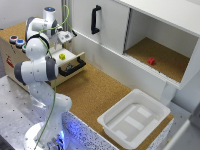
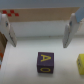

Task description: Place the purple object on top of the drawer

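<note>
Wrist view: purple block beside yellow block, under gripper, fingers spread. Likely light, rigid; grasp across opposite flat sides.

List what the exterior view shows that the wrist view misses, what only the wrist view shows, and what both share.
Only the exterior view shows the white tub, the big white cabinet, the small red object in its open compartment, the coloured buttons, and the drawer's black handle.

Only the wrist view shows the purple block and the two spread fingers, with nothing between them.

Both show the yellow block inside the open drawer.
</note>
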Robot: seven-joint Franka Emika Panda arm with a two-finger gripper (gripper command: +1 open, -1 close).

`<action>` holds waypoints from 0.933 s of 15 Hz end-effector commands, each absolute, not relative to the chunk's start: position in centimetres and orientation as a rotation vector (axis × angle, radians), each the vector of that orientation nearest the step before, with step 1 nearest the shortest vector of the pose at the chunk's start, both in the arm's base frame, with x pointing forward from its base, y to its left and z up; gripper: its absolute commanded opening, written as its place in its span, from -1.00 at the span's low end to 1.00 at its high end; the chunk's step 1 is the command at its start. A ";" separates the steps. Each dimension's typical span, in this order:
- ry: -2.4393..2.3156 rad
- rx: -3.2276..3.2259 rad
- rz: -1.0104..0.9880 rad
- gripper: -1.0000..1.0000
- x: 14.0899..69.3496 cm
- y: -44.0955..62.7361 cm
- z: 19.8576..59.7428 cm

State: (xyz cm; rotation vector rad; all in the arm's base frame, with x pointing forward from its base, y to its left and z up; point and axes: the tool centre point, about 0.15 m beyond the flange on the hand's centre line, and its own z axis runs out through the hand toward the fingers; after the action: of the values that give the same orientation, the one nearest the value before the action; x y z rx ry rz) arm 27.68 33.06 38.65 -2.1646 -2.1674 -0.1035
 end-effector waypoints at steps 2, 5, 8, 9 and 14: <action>-2.162 -2.118 -0.147 1.00 27.3 33.8 33.2; -2.181 -2.129 -0.113 1.00 28.0 33.7 31.9; -2.205 -2.123 -0.078 1.00 28.0 33.4 31.0; -2.205 -2.127 -0.068 1.00 28.1 33.3 30.8; -2.216 -2.151 -0.088 -1.00 28.6 33.3 31.2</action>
State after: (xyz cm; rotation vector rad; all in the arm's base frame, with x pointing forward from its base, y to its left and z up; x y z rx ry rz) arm 27.91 33.17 32.17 -2.1503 -2.1840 -0.0605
